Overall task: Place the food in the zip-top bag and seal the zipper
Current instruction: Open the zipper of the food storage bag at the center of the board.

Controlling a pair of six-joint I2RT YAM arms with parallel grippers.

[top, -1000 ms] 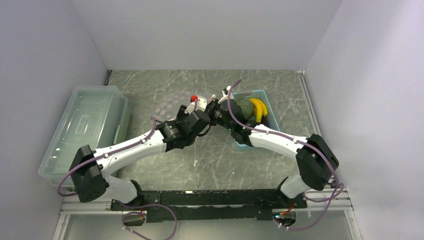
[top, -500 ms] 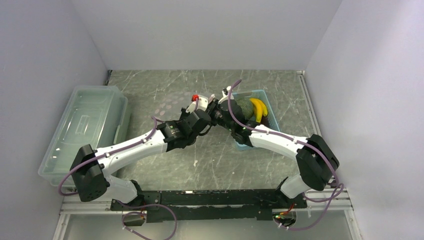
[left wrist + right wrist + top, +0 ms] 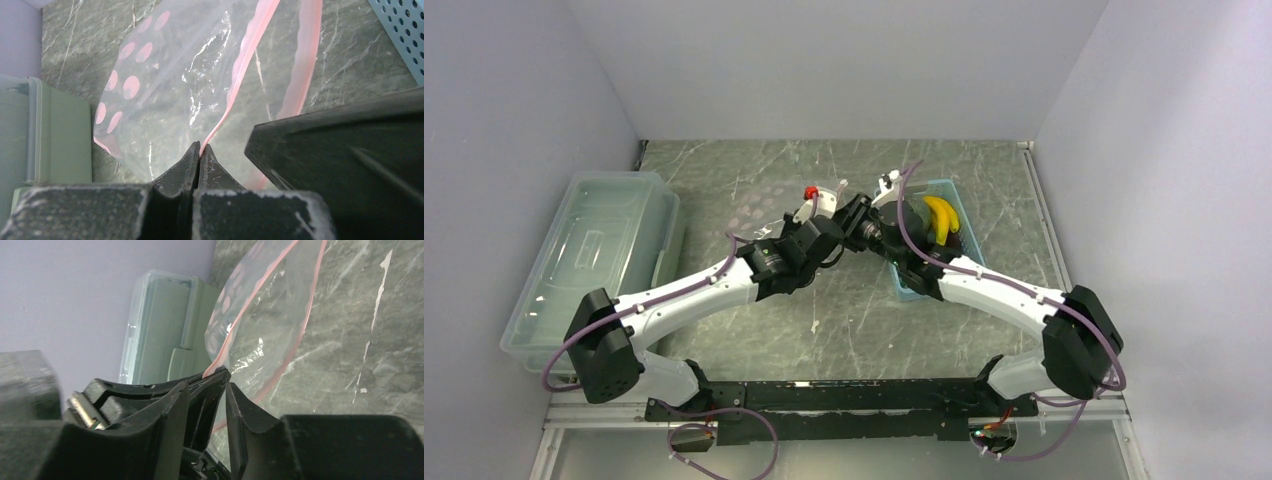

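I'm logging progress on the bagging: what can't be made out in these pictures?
Top view: the right arm covers most of the basket, hiding contents besides the banana.
Left wrist view: the top edge cuts off the bag's far end.
Right wrist view: the left end effector hides the zipper's pinched part.

Marbled grey table [image 3: 844, 320], translucent bin [image 3: 594, 260] left, light-blue basket [image 3: 908, 291] right, zip-top bag [image 3: 764, 205] between.

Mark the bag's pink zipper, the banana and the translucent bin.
zipper [image 3: 240, 75], left wrist view, midway along the pink strip.
banana [image 3: 939, 216], top view, middle of its curve.
translucent bin [image 3: 594, 250], top view, centre of the lid.
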